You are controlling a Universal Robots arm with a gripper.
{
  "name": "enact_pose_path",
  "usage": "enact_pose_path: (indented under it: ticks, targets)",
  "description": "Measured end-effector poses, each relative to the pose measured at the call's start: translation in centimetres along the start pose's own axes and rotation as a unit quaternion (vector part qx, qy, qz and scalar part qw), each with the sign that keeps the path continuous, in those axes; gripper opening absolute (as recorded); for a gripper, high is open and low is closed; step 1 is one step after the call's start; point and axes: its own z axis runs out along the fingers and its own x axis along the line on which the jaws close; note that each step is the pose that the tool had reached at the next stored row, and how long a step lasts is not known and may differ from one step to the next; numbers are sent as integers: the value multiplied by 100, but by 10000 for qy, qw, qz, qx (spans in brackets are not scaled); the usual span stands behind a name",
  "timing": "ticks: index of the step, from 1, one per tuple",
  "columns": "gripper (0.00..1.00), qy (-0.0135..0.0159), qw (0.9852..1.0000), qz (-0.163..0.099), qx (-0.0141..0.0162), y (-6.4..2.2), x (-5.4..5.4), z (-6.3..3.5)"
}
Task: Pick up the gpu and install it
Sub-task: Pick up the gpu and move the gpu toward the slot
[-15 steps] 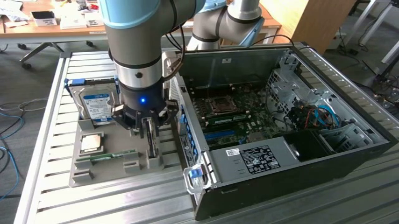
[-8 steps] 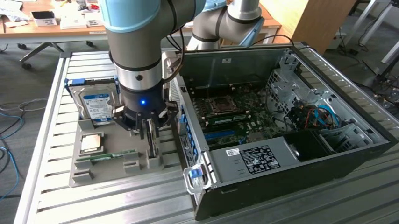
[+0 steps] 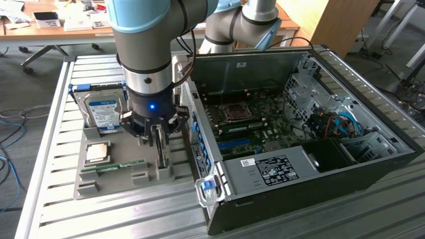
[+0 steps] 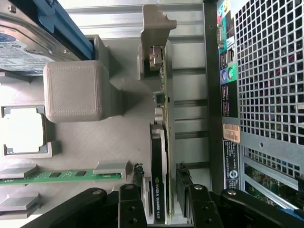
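Note:
The gpu (image 4: 158, 142) stands on its edge in a slot of the grey holder tray (image 4: 95, 142), its silver bracket end away from the gripper. In the exterior view the gpu (image 3: 161, 155) is a thin dark card at the tray's side nearest the computer case. My gripper (image 4: 160, 170) is lowered over the card with one finger on each side of it. A small gap shows between each finger and the card, so the gripper is open and straddles it. The gripper (image 3: 158, 142) hangs straight down from the arm onto the tray.
The tray (image 3: 113, 186) also holds a hard drive (image 3: 103, 112), a CPU (image 3: 97, 152) and a RAM stick (image 3: 119, 166). The open computer case (image 3: 319, 164) lies right beside the tray, motherboard (image 3: 246, 124) exposed. The case's perforated back panel (image 4: 266, 71) is close to the gripper.

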Motion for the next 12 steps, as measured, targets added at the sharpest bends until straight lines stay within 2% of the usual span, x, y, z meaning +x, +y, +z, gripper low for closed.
enact_pose_path:
  ticks: [12]
  targets:
    - [42, 0, 10000, 0, 0, 45, 6, 93]
